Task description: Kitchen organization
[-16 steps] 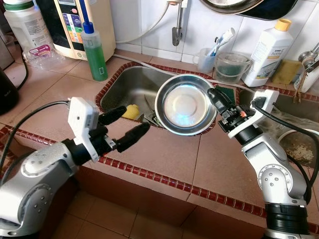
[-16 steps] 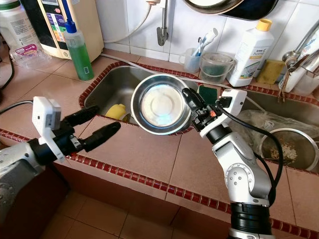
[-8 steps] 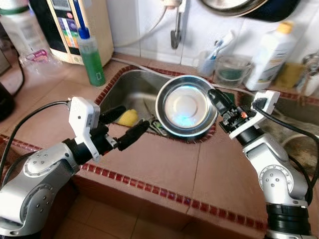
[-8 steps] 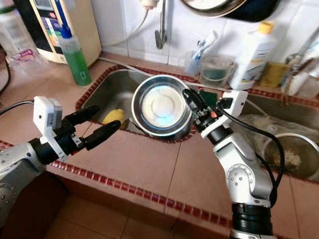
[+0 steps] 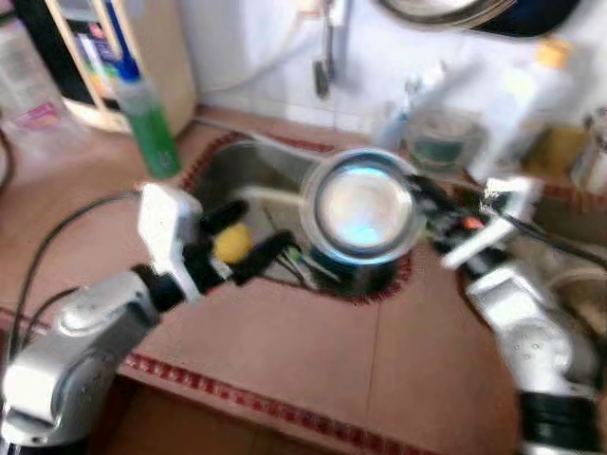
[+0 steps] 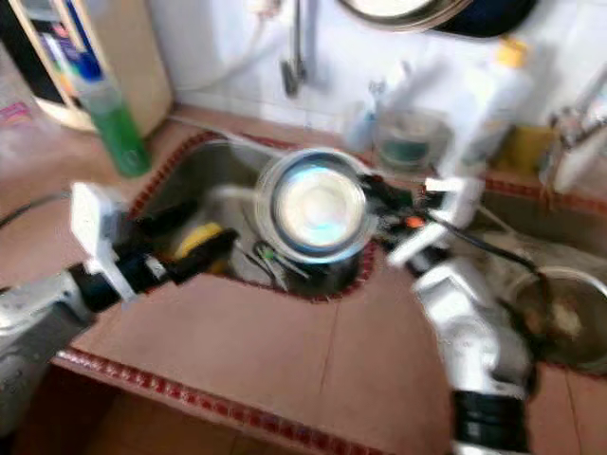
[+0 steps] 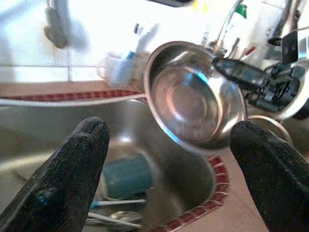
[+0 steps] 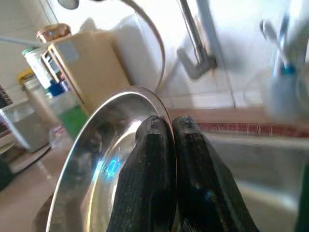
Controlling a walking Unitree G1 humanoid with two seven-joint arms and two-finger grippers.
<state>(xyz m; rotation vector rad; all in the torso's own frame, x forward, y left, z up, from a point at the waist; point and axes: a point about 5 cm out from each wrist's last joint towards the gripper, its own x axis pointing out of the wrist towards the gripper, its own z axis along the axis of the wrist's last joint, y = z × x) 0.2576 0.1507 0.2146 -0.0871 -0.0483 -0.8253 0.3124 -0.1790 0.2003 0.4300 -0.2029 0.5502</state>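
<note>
Right claw (image 8: 166,145) pinching steel bowl (image 5: 362,204) rim over sink (image 5: 256,175) | left claw (image 7: 169,179) spread

Silver arms, black-fingered left pincer (image 5: 251,248)

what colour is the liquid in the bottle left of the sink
Green, in the bottle with a blue cap. The right eye view shows it best, though blurred.

No text can be read anywhere. The beige appliance (image 5: 142,57) at ten o'clock carries a printed panel, and the white bottle (image 5: 531,104) at two o'clock a label (both smeared by blur). The clear jar (image 5: 28,85) at nine o'clock has a pink sticker, its print too soft to make out.
</note>
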